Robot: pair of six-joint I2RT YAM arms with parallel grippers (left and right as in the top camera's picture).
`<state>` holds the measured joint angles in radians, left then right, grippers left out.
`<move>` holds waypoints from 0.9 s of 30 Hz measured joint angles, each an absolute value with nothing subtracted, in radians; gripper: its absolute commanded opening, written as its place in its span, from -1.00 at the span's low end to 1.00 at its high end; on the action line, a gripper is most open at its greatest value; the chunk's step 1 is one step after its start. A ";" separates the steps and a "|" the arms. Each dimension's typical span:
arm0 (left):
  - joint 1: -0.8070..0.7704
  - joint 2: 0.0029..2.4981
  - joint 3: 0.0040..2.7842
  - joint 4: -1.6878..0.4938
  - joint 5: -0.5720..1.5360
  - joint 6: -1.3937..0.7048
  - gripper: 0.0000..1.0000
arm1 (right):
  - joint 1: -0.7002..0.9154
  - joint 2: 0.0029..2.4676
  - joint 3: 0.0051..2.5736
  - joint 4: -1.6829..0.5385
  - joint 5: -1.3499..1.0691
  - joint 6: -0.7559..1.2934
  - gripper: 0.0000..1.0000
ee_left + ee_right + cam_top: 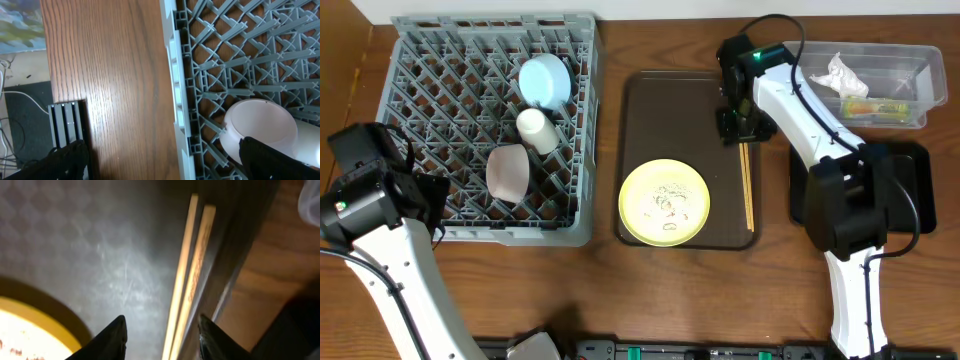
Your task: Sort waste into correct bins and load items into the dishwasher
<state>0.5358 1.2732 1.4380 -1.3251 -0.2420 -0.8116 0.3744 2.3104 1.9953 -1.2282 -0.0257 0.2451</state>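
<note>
Right wrist view: the right gripper point(161, 327) stands open astride the chopsticks point(192, 265), which lie along the right edge of the brown tray point(90, 255), right of the yellow plate point(664, 202). The left gripper point(160, 152) is open over an edge of the grey rack point(240, 60), beside the white bowl point(257, 122).

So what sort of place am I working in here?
Probably a staged dish-clearing station on a wooden table: a grey dish rack, a brown serving tray, and a clear waste tub.

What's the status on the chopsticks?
Right gripper open, straddling chopsticks, no grip. Left gripper open, empty, at rack edge. Brown tray rim tight beside chopsticks.
</note>
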 measured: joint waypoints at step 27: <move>0.536 1.273 1.438 -1.325 -0.242 -0.812 0.96 | 0.375 2.308 1.853 -1.119 -0.027 0.282 -0.41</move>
